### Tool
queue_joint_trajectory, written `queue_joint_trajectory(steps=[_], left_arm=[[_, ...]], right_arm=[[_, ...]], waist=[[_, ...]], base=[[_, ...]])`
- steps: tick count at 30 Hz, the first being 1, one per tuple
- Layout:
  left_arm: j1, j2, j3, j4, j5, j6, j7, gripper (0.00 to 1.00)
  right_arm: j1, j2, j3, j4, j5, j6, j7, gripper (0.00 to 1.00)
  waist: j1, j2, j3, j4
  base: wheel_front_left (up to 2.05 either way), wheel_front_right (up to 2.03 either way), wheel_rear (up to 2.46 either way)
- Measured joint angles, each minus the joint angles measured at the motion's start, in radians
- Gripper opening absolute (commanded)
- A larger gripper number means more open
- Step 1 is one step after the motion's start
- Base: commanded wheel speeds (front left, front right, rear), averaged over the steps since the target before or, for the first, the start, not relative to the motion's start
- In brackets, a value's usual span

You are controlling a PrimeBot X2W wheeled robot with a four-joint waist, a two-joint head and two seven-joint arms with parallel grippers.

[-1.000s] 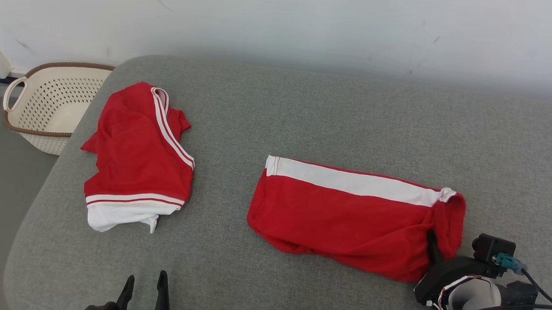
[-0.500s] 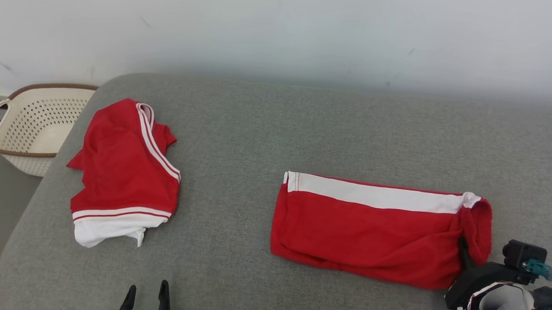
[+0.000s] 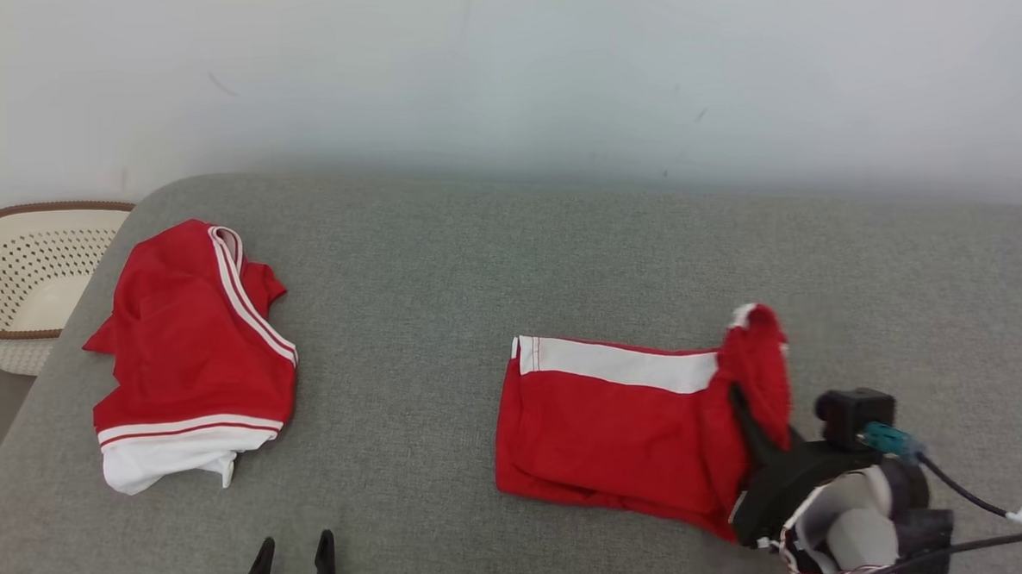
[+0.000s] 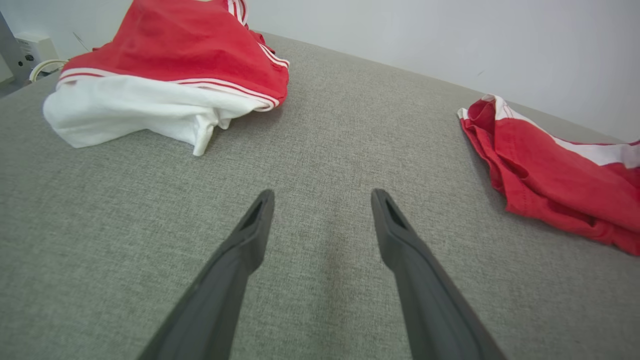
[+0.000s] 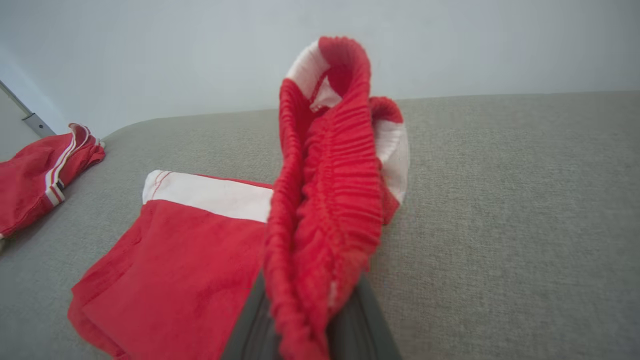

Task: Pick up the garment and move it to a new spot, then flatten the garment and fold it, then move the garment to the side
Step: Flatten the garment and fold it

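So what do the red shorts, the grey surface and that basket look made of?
The red shorts look like soft matte knit, polyester or cotton perhaps: they drape limply, and the waistband is gathered into elastic ribs. The grey surface looks like woven upholstery fabric, its coarse weave visible. The basket seems moulded plastic: cream, regular holes, brown rim.

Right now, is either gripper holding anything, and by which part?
Right gripper holds the red shorts by the elastic waistband; left gripper open, holding nothing.
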Motion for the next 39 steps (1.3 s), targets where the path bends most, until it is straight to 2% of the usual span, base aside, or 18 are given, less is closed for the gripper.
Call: queue_joint_trajectory(steps=[8,16,18,19,23,27,32,35,39], left_arm=[[-0.004,0.000,-0.050,0.000,-0.026,-0.001,0.000,1.00],[-0.007,0.000,-0.075,-0.012,-0.034,-0.004,0.000,1.00],[-0.001,0.000,-0.086,-0.013,-0.031,-0.011,0.000,1.00],[0.003,-0.001,-0.087,-0.013,-0.031,-0.011,0.000,1.00],[0.026,0.000,-0.085,-0.017,-0.035,-0.005,0.000,1.00],[0.030,0.000,-0.073,-0.022,-0.038,0.001,0.000,1.00],[0.029,0.000,-0.075,-0.035,-0.042,0.003,0.000,1.00],[0.028,0.000,-0.086,-0.038,-0.044,0.003,0.000,1.00],[0.028,0.000,-0.097,-0.038,-0.046,0.003,0.000,1.00]], right_arm=[[-0.040,0.007,0.191,-0.023,0.089,0.000,0.033,0.00],[-0.095,0.017,0.260,0.066,0.124,0.000,0.016,0.00],[-0.113,0.021,0.265,0.097,0.131,0.000,0.008,0.49],[-0.121,0.023,0.267,0.110,0.132,0.000,0.005,1.00],[-0.156,0.045,0.289,0.138,0.142,0.000,-0.012,1.00],[-0.165,0.048,0.284,0.110,0.163,0.000,-0.022,1.00],[-0.160,0.006,0.130,0.019,0.155,0.000,-0.025,1.00],[-0.096,-0.025,0.046,0.027,0.128,0.000,-0.025,1.00],[-0.039,-0.030,-0.008,0.053,0.111,0.000,-0.025,1.00]], waist=[[0.0000,0.0000,0.001,0.047],[0.0000,0.0000,0.008,0.128],[0.0000,0.0000,0.011,0.153],[0.0000,0.0000,0.013,0.164],[0.0000,0.0000,0.022,0.207],[0.0001,0.0000,0.026,0.204],[0.0000,0.0000,0.019,0.175],[0.0000,0.0000,0.014,0.158],[0.0000,0.0000,0.010,0.141]], base=[[0.00,0.00,0.00],[0.00,0.00,0.00],[0.00,0.00,0.00],[0.00,0.00,0.00],[0.00,0.00,0.00],[0.00,0.00,0.00],[0.00,0.00,0.00],[0.00,0.00,0.00],[0.00,0.00,0.00]])
